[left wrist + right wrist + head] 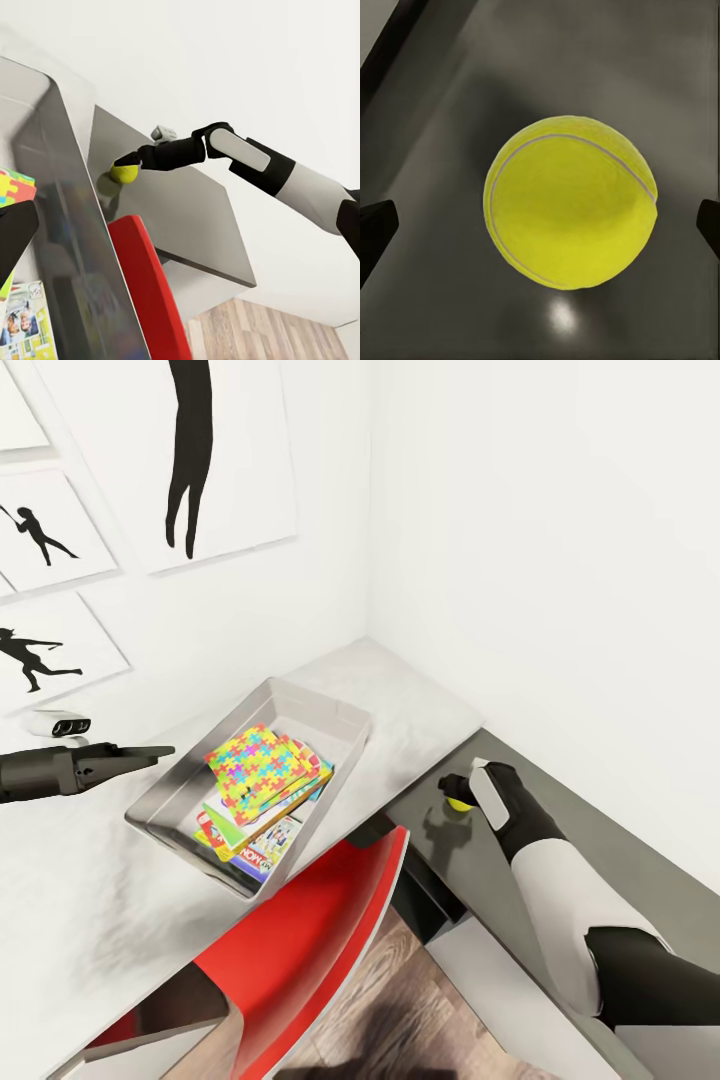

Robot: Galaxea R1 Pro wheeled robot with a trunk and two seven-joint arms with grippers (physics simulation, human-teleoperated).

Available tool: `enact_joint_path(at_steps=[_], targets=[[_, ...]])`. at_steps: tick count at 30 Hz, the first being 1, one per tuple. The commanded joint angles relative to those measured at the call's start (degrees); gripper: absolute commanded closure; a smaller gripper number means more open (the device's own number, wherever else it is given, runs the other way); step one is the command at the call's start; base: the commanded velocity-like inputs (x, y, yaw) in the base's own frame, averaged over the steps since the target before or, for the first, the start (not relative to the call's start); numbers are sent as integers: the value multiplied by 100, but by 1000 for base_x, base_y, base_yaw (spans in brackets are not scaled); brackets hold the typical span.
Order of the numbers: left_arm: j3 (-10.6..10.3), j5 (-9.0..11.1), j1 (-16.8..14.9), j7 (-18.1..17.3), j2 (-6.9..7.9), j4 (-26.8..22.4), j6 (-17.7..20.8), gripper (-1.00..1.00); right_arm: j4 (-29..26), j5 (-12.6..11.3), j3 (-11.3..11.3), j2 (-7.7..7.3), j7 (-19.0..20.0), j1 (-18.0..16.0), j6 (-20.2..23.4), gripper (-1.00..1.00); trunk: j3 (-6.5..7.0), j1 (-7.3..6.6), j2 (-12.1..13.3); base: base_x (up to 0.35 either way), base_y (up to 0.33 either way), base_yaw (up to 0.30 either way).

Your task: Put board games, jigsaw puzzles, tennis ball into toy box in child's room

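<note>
The tennis ball [458, 804] [124, 173] [570, 201] rests on the dark lower part of the table [600, 840]. My right gripper [453, 796] [126, 163] is open, one fingertip on each side of the ball with gaps. The toy box [300, 691] [67, 225] stands on the pale tabletop [80, 900]. Inside it a jigsaw puzzle [262, 765] [15, 187] lies on top of board games [265, 845] [26, 330]. My left gripper [160, 753] hovers empty and open by the box's left rim. The bed is out of view.
A red chair [310, 930] [146, 292] is tucked under the table's front edge between the two arms. White walls meet in a corner behind the table, with framed silhouette pictures [200, 460] on the left wall. Wooden floor [400, 1010] lies below.
</note>
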Motion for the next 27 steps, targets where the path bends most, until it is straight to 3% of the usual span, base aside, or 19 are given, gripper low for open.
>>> enact_joint_path(at_steps=[1,27], targets=[[-2,-3,-3,-23,3,0,61,-100,-5,-61,-16,-2,-49,-3,11,-100,-10,3,-10,0,0,0],[0,-2,-2,-23,3,-17,65,-100,1,-52,-16,-3,-49,-7,3,-100,-76,3,-10,0,0,0]])
